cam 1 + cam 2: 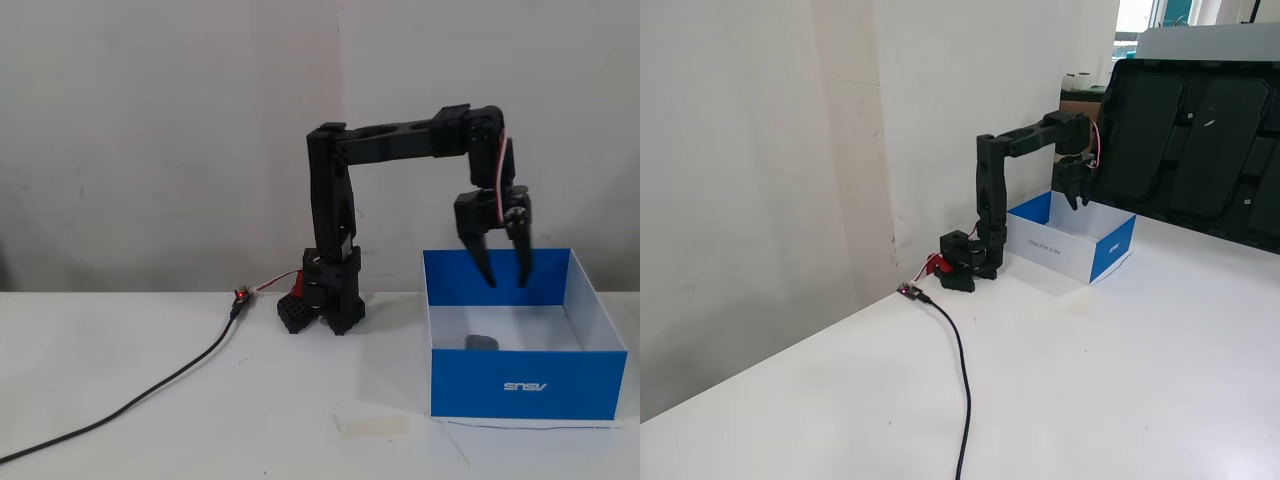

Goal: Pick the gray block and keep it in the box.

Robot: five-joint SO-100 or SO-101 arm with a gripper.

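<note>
A: The box (pixel 527 384) is bright blue at both ends with a small white logo, white on the long sides and floor. A gray block (pixel 481 343) lies in it.

B: The arm (pixel 333 215) is black, and so is its gripper (pixel 507 276). A black cable (pixel 150 393) crosses the white table (pixel 200 440), before a pale wall (pixel 150 130).
</note>
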